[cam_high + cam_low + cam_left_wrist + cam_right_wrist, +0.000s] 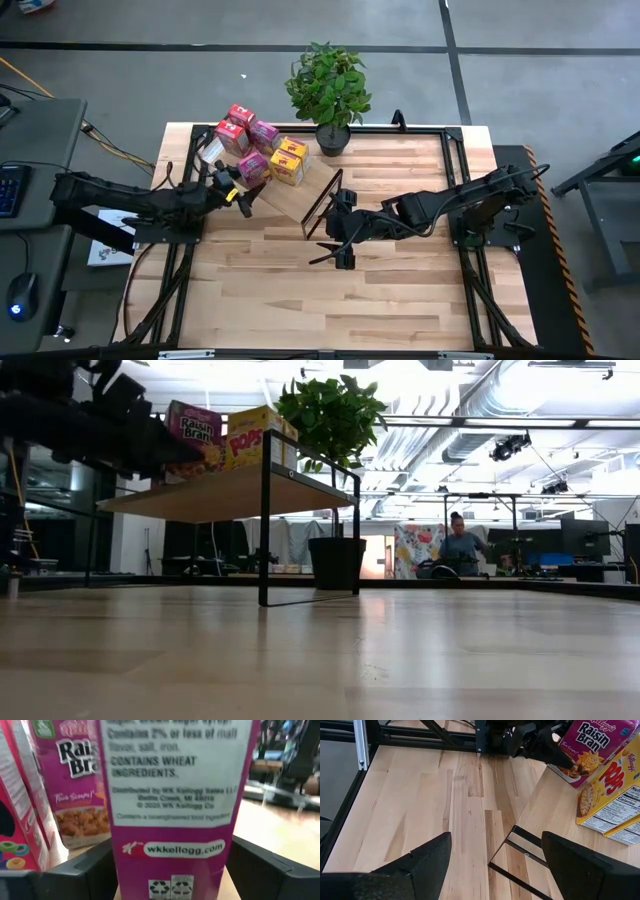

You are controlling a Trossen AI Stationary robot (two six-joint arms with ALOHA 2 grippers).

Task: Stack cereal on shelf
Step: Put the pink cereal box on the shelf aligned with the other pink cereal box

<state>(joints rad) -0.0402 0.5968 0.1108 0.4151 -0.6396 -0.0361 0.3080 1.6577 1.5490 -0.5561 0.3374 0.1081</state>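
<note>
Left gripper [243,193] is placing a magenta box [253,166] on the shelf [290,200], jaws seemingly bracketing it; grip contact unclear. Next: seat it, release. Right gripper [338,238] is waiting spread wide beside the shelf

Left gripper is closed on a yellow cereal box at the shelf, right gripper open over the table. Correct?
Not quite: the box is magenta-pink, not yellow. The left wrist view shows the left gripper shut on a magenta-pink cereal box, and the high view shows it at the shelf. The right gripper is open over the table, as you said.
</note>
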